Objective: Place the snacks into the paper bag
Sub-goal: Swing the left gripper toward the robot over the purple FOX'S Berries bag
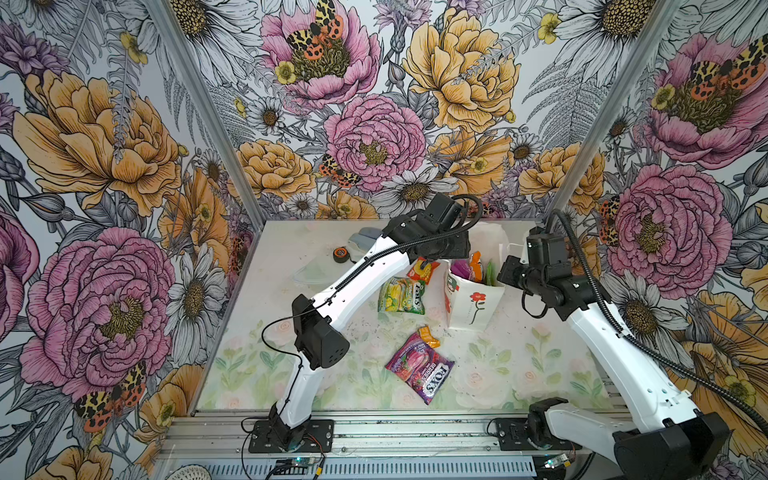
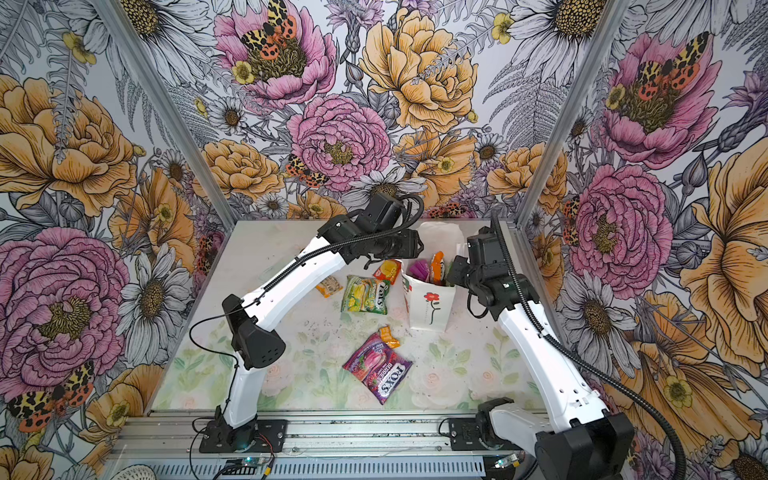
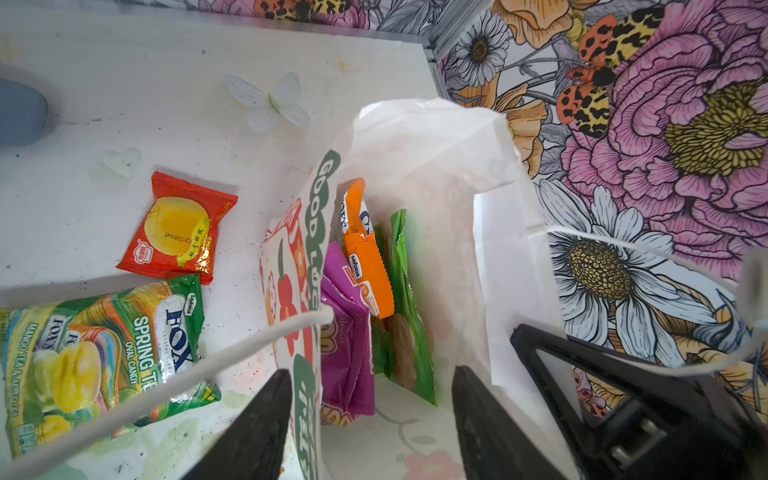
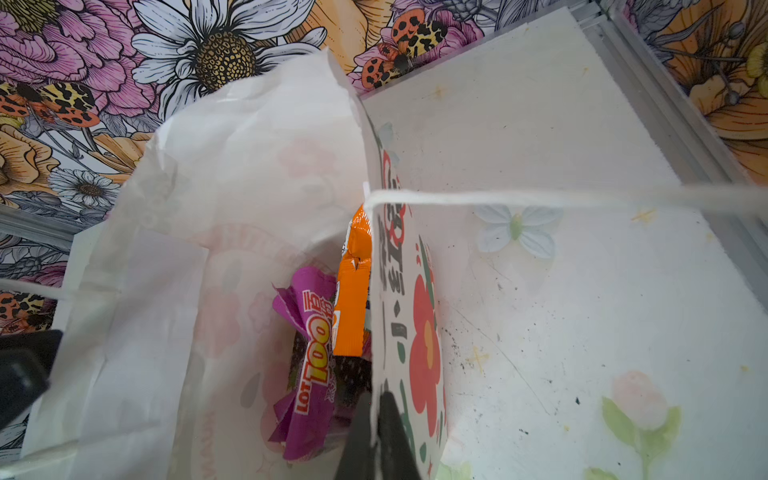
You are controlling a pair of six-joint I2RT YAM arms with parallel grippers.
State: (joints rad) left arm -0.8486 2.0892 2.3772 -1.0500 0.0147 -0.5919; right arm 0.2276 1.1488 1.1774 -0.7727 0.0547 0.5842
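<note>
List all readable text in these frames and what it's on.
"FOX'S SPRING TEA OVAL CANDY", "MANGO TEA & APPLE TEA", "SAVORIA": green-yellow packet
"FOX'S BERRIES": loose purple packet
"LOT 100": bagged purple packet
"SAVORIA": orange packet
"GOOD LUC", cut off: paper bag side
Red-yellow packet: stamped code too small to read.

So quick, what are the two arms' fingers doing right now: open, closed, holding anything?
Left fingers: open, holding nothing.
Right fingers: closed on the paper bag wall.
</note>
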